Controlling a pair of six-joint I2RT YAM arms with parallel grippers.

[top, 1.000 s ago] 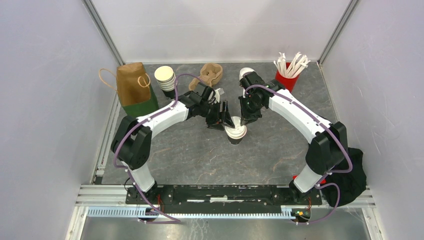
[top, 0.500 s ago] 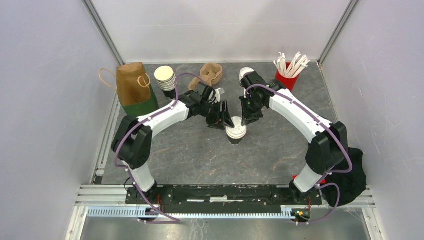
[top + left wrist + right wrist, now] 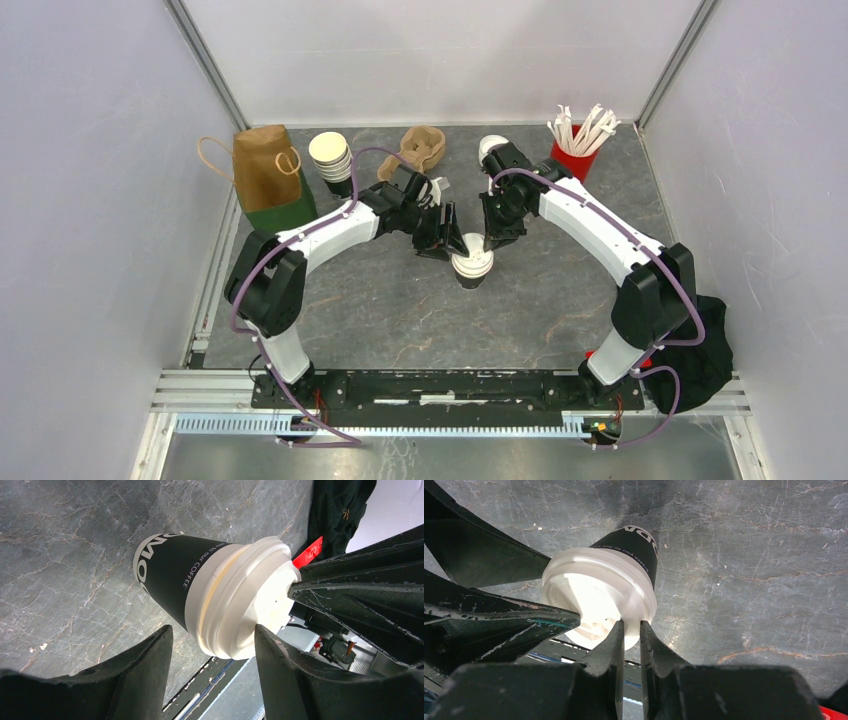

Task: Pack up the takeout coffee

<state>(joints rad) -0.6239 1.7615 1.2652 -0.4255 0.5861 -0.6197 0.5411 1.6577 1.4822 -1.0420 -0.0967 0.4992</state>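
Note:
The takeout coffee (image 3: pixel 471 266), a black cup with a white lid, stands at mid-table. My left gripper (image 3: pixel 447 243) is open at its left. In the left wrist view (image 3: pixel 212 630) the cup (image 3: pixel 170 570) lies just beyond the spread fingers, and the right fingertip (image 3: pixel 267 640) touches the lid's top. My right gripper (image 3: pixel 487 243) comes from behind, and its narrow, nearly closed jaws pinch the lid's rim (image 3: pixel 631 605); the right wrist view (image 3: pixel 630 624) shows this. The cup's dark body (image 3: pixel 634 545) shows below the lid.
A brown paper bag (image 3: pixel 266 178) stands at the back left, next to a stack of lidless cups (image 3: pixel 331 157). A cardboard carrier (image 3: pixel 422 147), a stack of lids (image 3: pixel 490 146) and a red cup of straws (image 3: pixel 573 160) line the back. Black cloth (image 3: pixel 700 350) lies right.
The lid sat tilted on the cup a second ago and now sits flatter. Both grippers have barely moved.

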